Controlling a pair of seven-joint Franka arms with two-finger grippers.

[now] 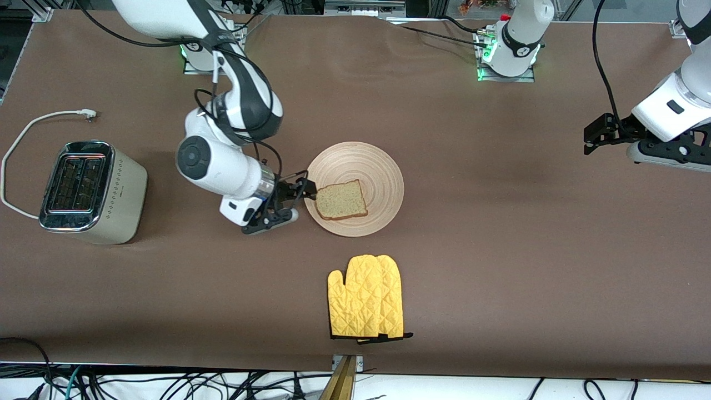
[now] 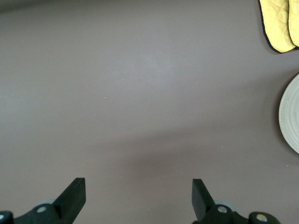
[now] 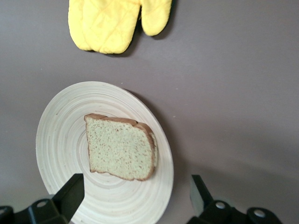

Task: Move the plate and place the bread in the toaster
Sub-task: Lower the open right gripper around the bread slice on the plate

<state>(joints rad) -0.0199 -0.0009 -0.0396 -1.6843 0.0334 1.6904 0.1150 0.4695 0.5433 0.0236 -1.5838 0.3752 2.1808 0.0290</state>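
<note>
So we see the toaster (image 1: 91,191) standing well apart from the plate (image 1: 383,183), where the bread (image 1: 341,200) lies flat. Our right gripper (image 1: 297,201), fingers apart high above the plate's rim, is still too high to touch the plate or the slice. The left gripper (image 1: 597,133) waits, fingers apart, over bare table.

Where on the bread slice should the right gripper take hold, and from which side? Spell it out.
The bread lies flat on the plate, so its faces can't be pinched. Probably best: come down from above and close across two opposite crust edges, or lift the edge toward the toaster, which faces the right gripper, open high above the plate's rim. The left gripper waits, open, over bare table.
</note>
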